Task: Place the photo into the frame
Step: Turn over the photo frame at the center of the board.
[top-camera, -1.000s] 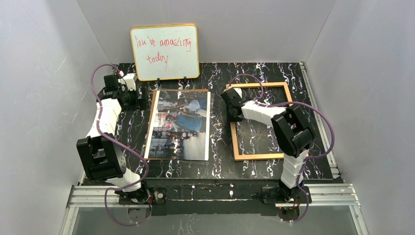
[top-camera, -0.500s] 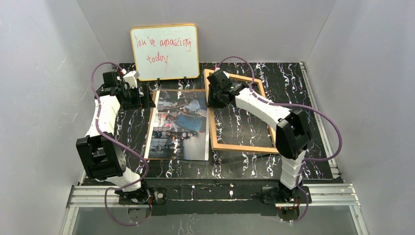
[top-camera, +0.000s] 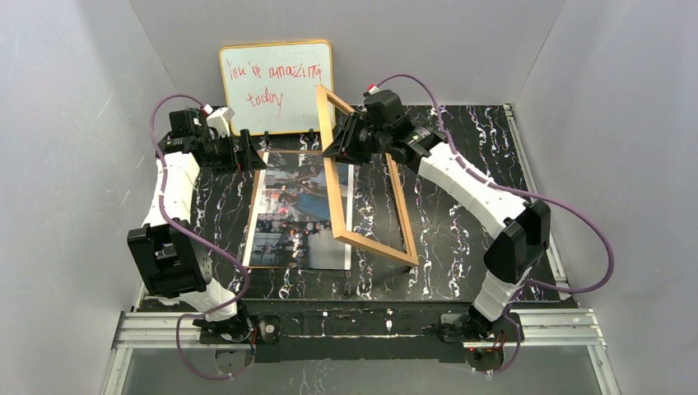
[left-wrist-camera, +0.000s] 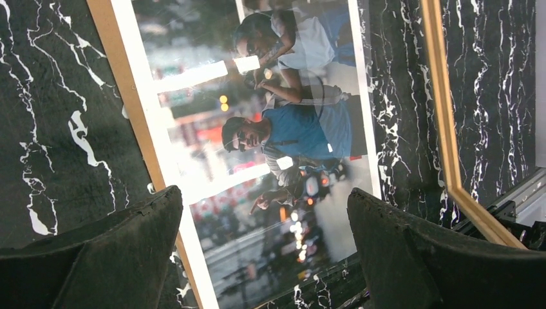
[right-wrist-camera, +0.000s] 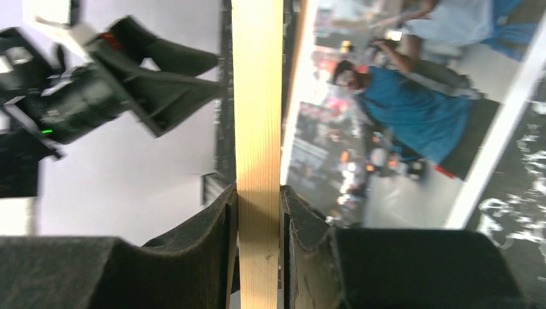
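The photo [top-camera: 303, 210] lies flat at centre-left on a brown backing board [top-camera: 256, 206], its white edge showing. My right gripper [top-camera: 332, 151] is shut on the left rail of the golden-wood frame [top-camera: 374, 247]. The frame stands tilted up, its lower rail resting near the photo's right edge. In the right wrist view both pads press the wooden rail [right-wrist-camera: 257, 96] at the gripper [right-wrist-camera: 259, 196], with the photo [right-wrist-camera: 412, 109] beyond. My left gripper [top-camera: 253, 155] hovers open over the photo's far left corner. Between its jaws [left-wrist-camera: 264, 199] only the photo [left-wrist-camera: 283, 129] shows.
A yellow-rimmed whiteboard [top-camera: 277, 86] with red handwriting stands propped at the back, just behind the raised frame and the left gripper. The black marbled tabletop [top-camera: 469, 164] lies bare to the right. Grey walls close in on three sides.
The right arm has lifted the frame off the right side of the table, swung it left and tipped it up on edge beside the photo. The left gripper has risen slightly.
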### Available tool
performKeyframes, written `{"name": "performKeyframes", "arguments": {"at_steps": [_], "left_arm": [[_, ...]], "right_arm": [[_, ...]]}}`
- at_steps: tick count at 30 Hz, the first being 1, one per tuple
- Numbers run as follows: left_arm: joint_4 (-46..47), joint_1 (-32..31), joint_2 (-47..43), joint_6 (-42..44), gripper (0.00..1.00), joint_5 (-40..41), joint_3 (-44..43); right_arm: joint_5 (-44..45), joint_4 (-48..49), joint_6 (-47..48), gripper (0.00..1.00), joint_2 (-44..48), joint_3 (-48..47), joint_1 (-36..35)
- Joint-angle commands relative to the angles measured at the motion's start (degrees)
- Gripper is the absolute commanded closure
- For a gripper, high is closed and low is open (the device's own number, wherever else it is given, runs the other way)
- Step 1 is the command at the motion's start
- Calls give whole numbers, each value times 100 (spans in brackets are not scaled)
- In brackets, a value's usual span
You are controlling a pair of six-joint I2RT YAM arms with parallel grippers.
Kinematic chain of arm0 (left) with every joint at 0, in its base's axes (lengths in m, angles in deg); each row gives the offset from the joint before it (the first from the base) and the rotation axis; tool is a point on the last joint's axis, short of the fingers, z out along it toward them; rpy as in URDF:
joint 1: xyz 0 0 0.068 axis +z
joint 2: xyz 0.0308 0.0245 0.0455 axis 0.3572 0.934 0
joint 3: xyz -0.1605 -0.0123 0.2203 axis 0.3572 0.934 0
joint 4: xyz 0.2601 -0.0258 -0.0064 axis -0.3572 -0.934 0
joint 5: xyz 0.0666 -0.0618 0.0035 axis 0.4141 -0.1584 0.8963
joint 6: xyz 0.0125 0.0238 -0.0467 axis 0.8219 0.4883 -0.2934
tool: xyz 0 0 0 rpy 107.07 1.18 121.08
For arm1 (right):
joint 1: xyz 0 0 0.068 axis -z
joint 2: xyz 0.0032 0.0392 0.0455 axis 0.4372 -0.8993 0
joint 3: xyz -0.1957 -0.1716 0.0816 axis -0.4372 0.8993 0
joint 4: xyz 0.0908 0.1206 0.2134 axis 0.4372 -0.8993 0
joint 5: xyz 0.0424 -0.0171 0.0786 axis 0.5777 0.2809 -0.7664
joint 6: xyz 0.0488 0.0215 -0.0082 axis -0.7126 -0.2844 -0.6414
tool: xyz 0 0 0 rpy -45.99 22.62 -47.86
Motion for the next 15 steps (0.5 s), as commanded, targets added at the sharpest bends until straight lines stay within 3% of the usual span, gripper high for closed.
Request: {"name": "performKeyframes", "arguments": {"at_steps": [1,6,15], "left_arm": [[-108,-122,-169,-86,2,-274,-252],[-59,-394,-159,-236,2,-238,-429],[417,-1780,-165,-830,2,486,-1018]], "right_arm": [[-651,1078,-718,99,534,-260,13],[-985,1782,-1068,99,759,43,77],[-1974,4051,-2555,99,1450,2271,814]]}}
